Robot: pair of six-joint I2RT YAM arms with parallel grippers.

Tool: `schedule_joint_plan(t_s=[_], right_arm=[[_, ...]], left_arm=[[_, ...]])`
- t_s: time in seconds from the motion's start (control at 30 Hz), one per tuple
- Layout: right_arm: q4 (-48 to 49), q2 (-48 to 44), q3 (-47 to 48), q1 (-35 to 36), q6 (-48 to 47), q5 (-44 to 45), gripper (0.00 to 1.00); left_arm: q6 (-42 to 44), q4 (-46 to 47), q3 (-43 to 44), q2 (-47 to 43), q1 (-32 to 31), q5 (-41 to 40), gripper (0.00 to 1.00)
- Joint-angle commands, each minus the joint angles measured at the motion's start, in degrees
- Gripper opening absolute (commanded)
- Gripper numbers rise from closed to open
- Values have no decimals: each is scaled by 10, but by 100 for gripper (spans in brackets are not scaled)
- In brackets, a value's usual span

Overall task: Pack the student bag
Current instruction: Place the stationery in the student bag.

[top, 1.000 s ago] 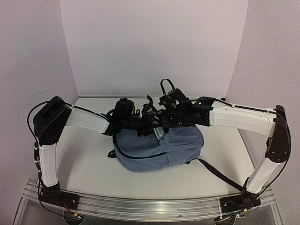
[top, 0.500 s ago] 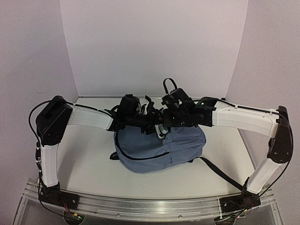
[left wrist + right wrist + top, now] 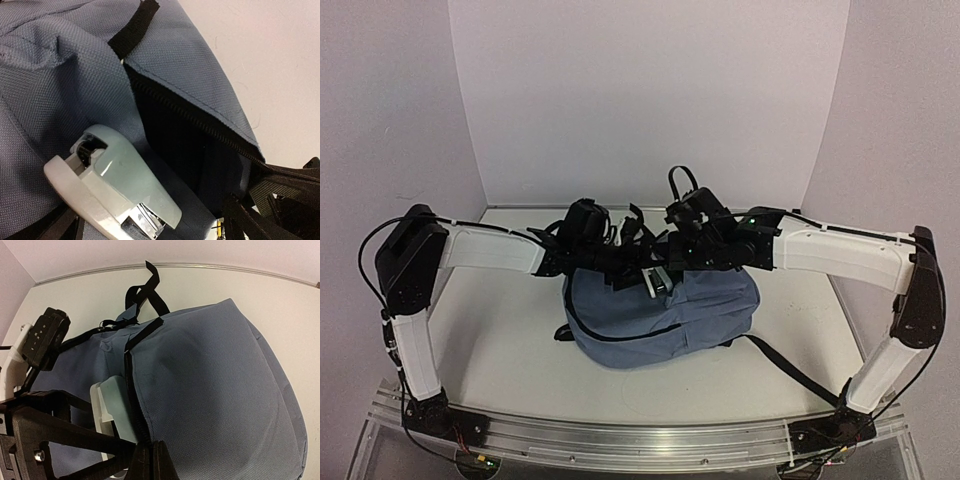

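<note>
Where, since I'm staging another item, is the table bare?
Bare table lies left of the student bag, toward the left arm, and between bag and base rail. A black strap crosses the right side. Crowded: bag's far end, where left tool, right tool and stapler meet.

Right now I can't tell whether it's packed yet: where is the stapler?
In the left wrist view, the pale green stapler lies lower left on the student bag, beside its unzipped dark opening.
</note>
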Motion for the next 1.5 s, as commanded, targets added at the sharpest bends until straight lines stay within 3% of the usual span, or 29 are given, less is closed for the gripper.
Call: schedule_joint_plan(t_s=[0.0, 0.33, 0.63, 0.83, 1.2, 1.33, 1.47], right_arm=[[40, -24, 18, 4, -1, 11, 0], [40, -18, 22, 3, -1, 7, 0], [41, -19, 21, 3, -2, 10, 0], [42, -23, 17, 3, 6, 14, 0], [50, -33, 3, 4, 34, 22, 0], [50, -34, -3, 3, 40, 22, 0], [50, -36, -5, 3, 42, 21, 0]], left_arm=[[-1, -30, -16, -15, -7, -3, 89], [-52, 55, -18, 7, -13, 4, 57], [-57, 60, 24, 51, -14, -7, 17], [-62, 87, 40, 55, -13, -47, 6], [-119, 230, 65, 105, -11, -106, 5], [-96, 200, 73, 111, -11, -104, 16], [-30, 92, 91, 97, -11, -97, 36]])
